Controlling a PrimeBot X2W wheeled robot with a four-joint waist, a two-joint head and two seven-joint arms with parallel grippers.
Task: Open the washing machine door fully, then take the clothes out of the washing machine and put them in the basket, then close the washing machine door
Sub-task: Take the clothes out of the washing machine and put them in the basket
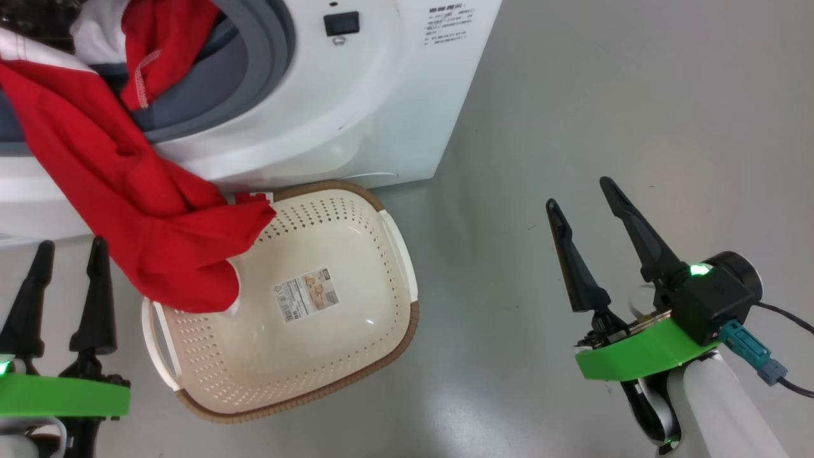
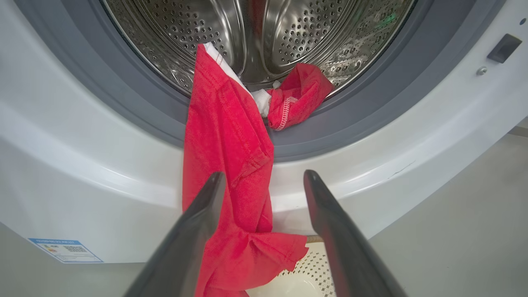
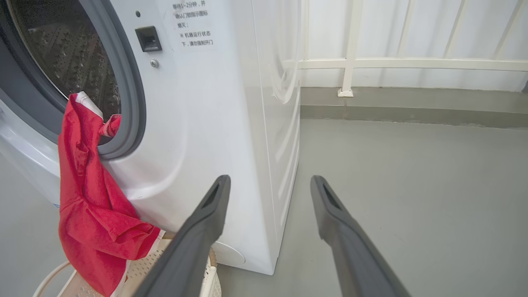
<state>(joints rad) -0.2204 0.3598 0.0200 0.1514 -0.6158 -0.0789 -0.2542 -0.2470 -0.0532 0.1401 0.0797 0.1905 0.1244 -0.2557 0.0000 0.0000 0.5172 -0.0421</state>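
Observation:
The washing machine (image 1: 356,95) stands open at the upper left; its door is out of view. The red clothes (image 1: 127,203) hang from the grey gasket (image 1: 267,57) over the front, and their lower end lies in the basket's (image 1: 356,254) left corner. My left gripper (image 1: 71,245) is open, just left of the basket and below the hanging fabric. In the left wrist view the clothes (image 2: 227,136) trail out of the steel drum (image 2: 288,33) behind my open left gripper (image 2: 264,174), untouched. My right gripper (image 1: 580,193) is open over bare floor, right of the basket.
Grey floor (image 1: 636,95) spreads to the right of the machine. A white railing (image 3: 350,62) and a low kerb run along the far side in the right wrist view. A cable with a teal plug (image 1: 753,356) hangs off my right wrist. A blue label (image 2: 66,249) sits low on the machine's front.

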